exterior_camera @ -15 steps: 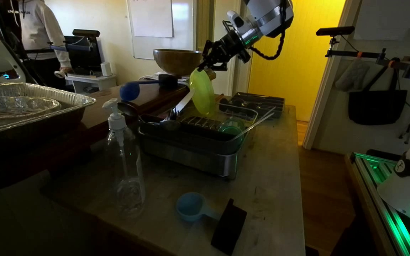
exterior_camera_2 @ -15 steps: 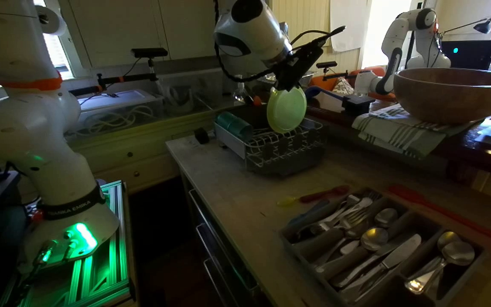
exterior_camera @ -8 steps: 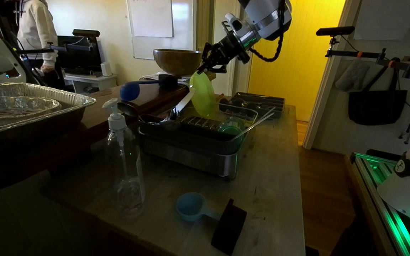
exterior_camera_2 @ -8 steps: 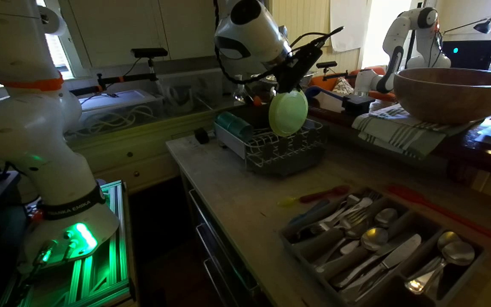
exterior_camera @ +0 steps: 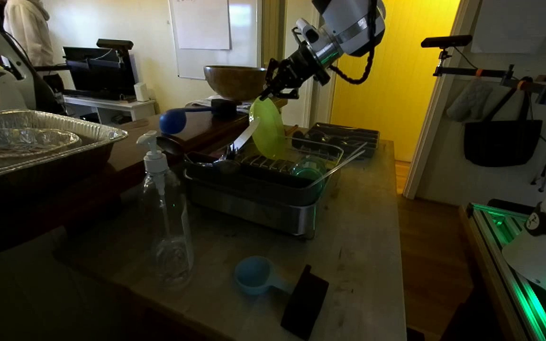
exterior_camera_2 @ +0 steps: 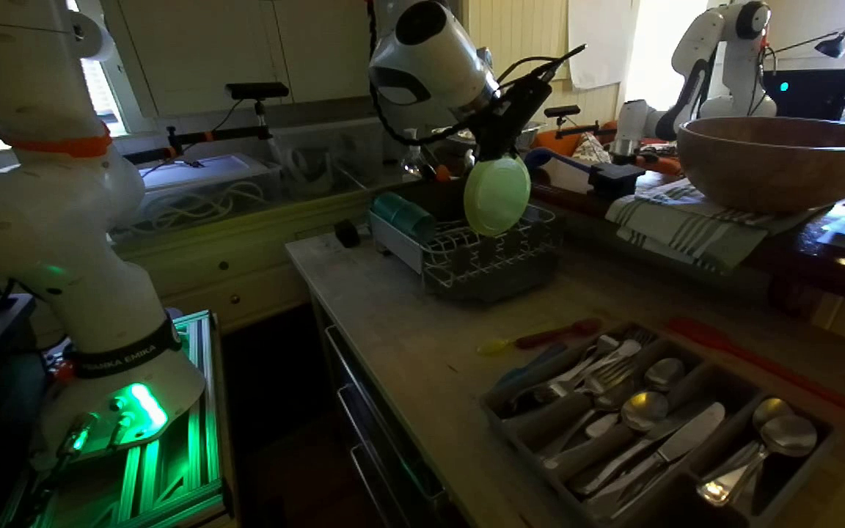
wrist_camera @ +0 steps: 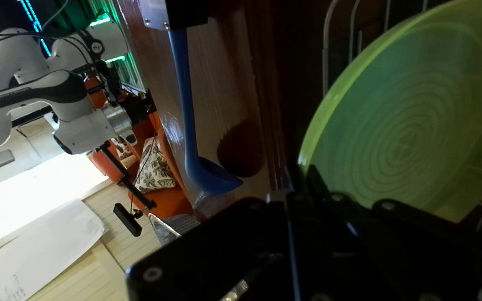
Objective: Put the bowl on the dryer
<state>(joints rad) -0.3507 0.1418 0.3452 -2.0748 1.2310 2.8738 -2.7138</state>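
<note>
The lime-green bowl (exterior_camera: 269,130) hangs nearly on edge, tilted, from my gripper (exterior_camera: 264,93). It also shows in an exterior view (exterior_camera_2: 497,196) and at the right of the wrist view (wrist_camera: 404,125). My gripper's fingertips (wrist_camera: 303,177) are shut on the bowl's rim. The grey dryer (exterior_camera: 254,210) stands on the counter under the bowl; its wire dividers show in an exterior view (exterior_camera_2: 459,268). The bowl's lower edge is over the wire rack; I cannot tell whether it touches the wires.
A green cup (exterior_camera_2: 404,216) lies in the rack. Utensils with a knife (exterior_camera: 246,136) stick up beside the bowl. A blue ladle (wrist_camera: 188,125) and a brown bowl (exterior_camera_2: 782,165) are on the raised ledge. A cutlery tray (exterior_camera_2: 657,425) and a soap bottle (exterior_camera: 166,227) stand on the counter.
My gripper and the bowl have moved slightly down, and a little left in an exterior view. The grip on the rim is unchanged. A person and another arm in the background have moved.
</note>
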